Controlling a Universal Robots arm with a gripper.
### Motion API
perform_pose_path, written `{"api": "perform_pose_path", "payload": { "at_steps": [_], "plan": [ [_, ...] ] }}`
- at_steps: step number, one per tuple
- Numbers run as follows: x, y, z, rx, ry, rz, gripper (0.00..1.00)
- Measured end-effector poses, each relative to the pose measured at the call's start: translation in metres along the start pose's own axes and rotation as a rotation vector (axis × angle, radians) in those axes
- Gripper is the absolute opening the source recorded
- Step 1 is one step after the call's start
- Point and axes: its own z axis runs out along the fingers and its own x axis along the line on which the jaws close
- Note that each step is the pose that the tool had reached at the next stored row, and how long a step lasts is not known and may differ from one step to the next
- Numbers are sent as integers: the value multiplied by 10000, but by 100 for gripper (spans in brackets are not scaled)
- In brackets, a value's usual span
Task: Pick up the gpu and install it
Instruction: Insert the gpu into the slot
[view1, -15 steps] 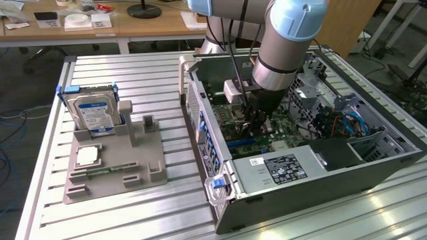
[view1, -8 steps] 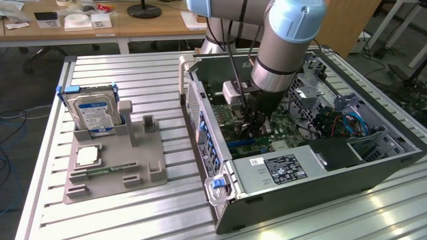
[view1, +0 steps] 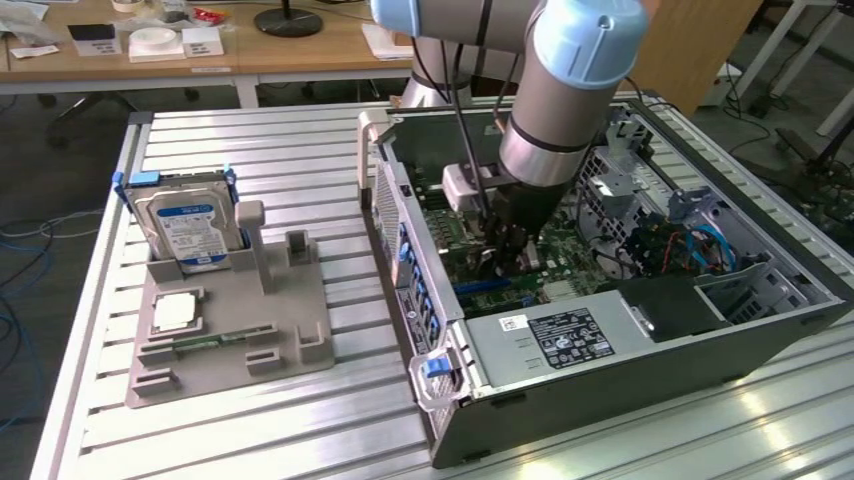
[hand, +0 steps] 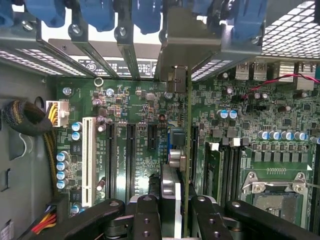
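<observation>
Pincer (hand: 175, 204) is partway closed, its two black fingers (hand: 145, 215) clamped on either face of the gpu (hand: 188, 160), which it holds by the upper edge. The card hangs upright straight below the pincer, inside the open computer case (view1: 641, 350). Its green board is seen edge-on, and its silver end bracket (hand: 179, 47) reaches the case's rear wall, beside the row of blue clips (hand: 95, 12). Beneath the pincer lies the motherboard (hand: 125, 110). The card's lower edge is down at the board's long black slots (hand: 131, 160), but I cannot tell whether it is pushed home in one. A white slot (hand: 89, 160) runs alongside the black ones on one side of the pincer, and the processor socket (hand: 272, 187) lies on the other side.

In the exterior view the arm comes down into the case from above. The grey power supply (view1: 561, 340) is near the pincer, toward the camera. Well apart from the pincer, toward the exterior view's left, a grey holder (view1: 254, 320) rests on the slatted metal surface (view1: 267, 160). It carries a hard drive (view1: 187, 225) standing on edge, a processor chip (view1: 176, 312) lying flat and a narrow memory stick (view1: 220, 342).
</observation>
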Motion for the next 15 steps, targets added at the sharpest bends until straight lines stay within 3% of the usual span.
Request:
{"api": "perform_pose_path", "payload": {
  "at_steps": [15],
  "plan": [
    [4,4,63,-13,0,3,28]
  ]
}}
